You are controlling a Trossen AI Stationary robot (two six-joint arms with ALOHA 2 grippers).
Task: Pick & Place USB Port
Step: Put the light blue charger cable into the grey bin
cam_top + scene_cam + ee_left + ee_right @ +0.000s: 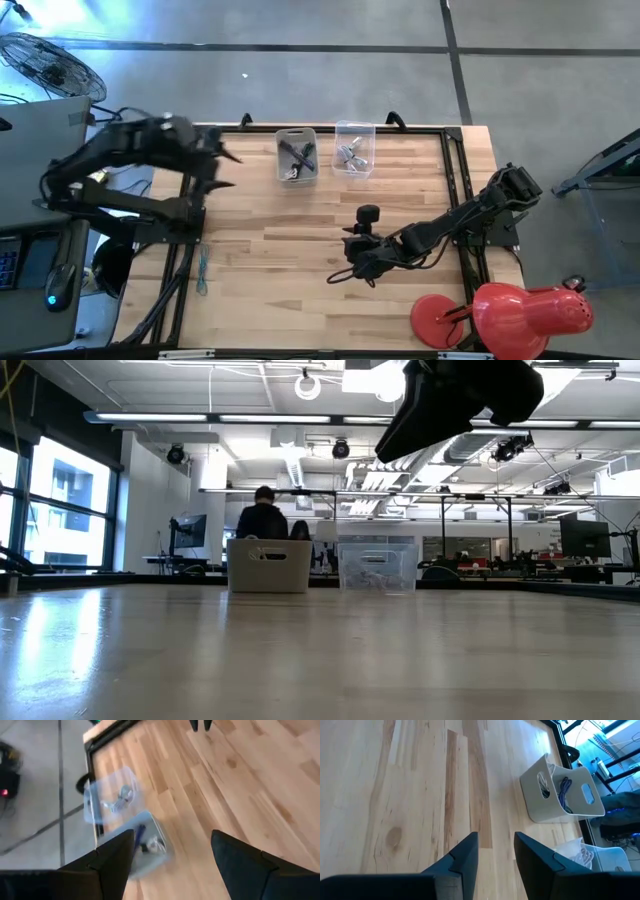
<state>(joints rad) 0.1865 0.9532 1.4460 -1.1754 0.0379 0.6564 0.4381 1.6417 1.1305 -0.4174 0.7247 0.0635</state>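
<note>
A grey bin with dark cables and a clear bin with white cables stand side by side at the table's far edge. Both also show in the low view, grey bin and clear bin. My left gripper hovers open near the table's left edge, to the left of the grey bin. My right gripper is over the near middle of the table, fingers a little apart, holding nothing, with the grey bin ahead of it.
A red desk lamp sits at the near right corner. A thin blue cable lies by the left frame rail. Bare wood spreads between the arms. A seated person is in the room behind the bins.
</note>
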